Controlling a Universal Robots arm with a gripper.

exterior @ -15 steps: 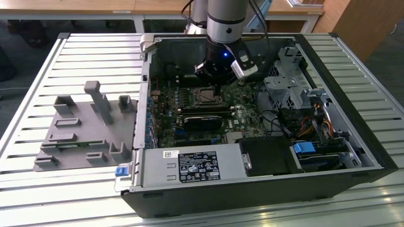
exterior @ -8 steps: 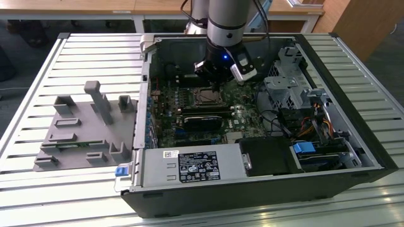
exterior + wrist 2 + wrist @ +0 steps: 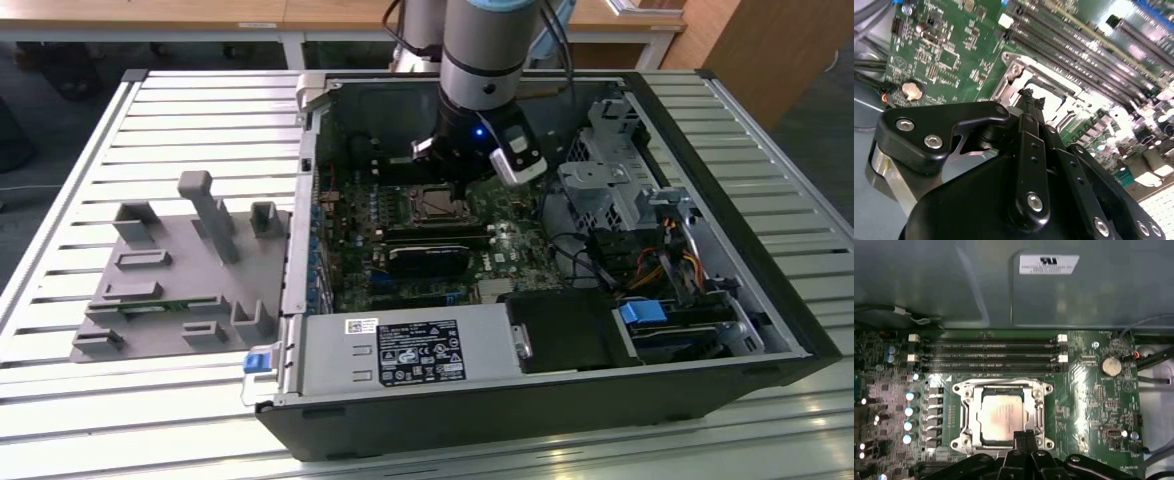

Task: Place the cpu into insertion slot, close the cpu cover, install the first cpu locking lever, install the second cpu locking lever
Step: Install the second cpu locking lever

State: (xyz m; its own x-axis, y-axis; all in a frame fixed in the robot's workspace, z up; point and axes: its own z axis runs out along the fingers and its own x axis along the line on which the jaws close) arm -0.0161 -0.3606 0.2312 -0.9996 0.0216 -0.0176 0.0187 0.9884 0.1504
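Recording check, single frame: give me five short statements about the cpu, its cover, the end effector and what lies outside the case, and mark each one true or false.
1. The cpu sits in the insertion slot, silver top up. True.
2. The cpu cover lies down around the cpu. True.
3. The end effector hovers over the grey holder tray. False: it is inside the computer case, at the edge of the socket.
4. The long memory slots beside the socket are filled with modules. False: they look empty in the first wrist view.
5. A grey holder tray lies outside the case, on the exterior view's left. True.
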